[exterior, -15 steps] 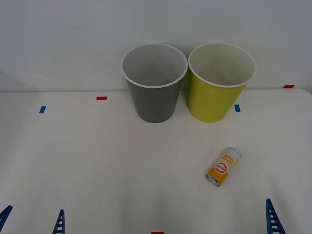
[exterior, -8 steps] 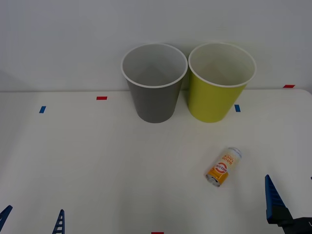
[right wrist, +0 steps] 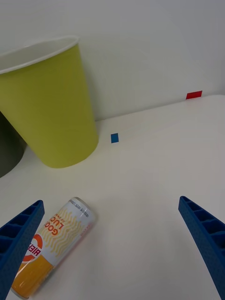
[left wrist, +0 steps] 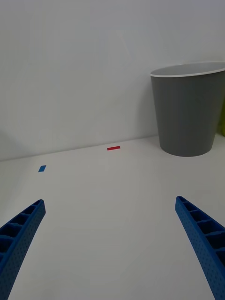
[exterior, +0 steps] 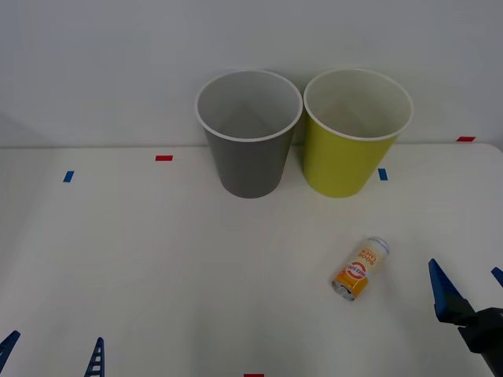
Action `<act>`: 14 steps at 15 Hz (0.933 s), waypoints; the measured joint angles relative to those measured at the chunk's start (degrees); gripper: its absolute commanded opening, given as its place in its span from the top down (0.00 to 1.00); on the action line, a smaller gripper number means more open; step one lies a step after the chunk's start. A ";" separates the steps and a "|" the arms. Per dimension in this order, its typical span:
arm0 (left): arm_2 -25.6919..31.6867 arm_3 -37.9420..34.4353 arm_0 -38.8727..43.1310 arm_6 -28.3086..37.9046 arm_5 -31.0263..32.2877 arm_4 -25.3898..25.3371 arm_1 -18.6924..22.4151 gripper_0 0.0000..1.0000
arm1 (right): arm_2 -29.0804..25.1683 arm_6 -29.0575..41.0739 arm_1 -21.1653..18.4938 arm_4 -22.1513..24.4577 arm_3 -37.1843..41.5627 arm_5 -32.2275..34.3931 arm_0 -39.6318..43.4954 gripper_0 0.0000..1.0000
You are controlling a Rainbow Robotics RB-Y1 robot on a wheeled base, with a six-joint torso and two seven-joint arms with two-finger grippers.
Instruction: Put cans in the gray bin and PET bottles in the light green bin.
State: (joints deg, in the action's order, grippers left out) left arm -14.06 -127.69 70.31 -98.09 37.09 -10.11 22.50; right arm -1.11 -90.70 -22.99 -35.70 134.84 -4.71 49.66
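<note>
A small orange-and-white can (exterior: 360, 268) lies on its side on the white table, in front of the light green bin (exterior: 357, 141). The gray bin (exterior: 249, 137) stands upright just to the left of the green one, both against the back wall. My right gripper (exterior: 469, 284) is open, high over the table to the right of the can and apart from it. In the right wrist view the can (right wrist: 54, 248) lies by one finger of the open gripper (right wrist: 110, 201), with the green bin (right wrist: 47, 103) beyond. My left gripper (exterior: 51, 357) stays open at the front left. The PET bottles are out of view.
Small red tape marks (exterior: 163, 158) and blue tape marks (exterior: 68, 176) dot the table near the back. A plain wall rises right behind the bins. In the left wrist view the gray bin (left wrist: 187, 112) stands well ahead of the left gripper (left wrist: 110, 201).
My right gripper has come up from the front edge and moved forward, to the right of the can. The can, the bins and the left gripper have not moved.
</note>
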 measured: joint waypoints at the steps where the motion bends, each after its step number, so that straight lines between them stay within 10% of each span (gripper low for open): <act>1: 0.00 0.00 0.00 0.00 0.00 0.00 0.00 0.05 | -1.14 0.07 0.50 -0.13 0.33 -3.27 -0.93 0.00; 6: 0.00 0.00 0.00 0.00 0.00 0.00 0.00 0.05 | -6.03 4.66 4.70 0.35 2.59 -22.58 -7.87 0.00; 14: 0.00 0.00 0.00 0.00 0.00 0.00 0.00 0.05 | -3.88 34.68 4.05 13.60 7.67 -50.27 -21.03 0.00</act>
State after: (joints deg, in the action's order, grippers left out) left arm -14.06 -127.70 70.31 -98.09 37.09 -10.11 22.50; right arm -5.00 -56.02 -18.94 -22.10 142.50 -54.99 28.64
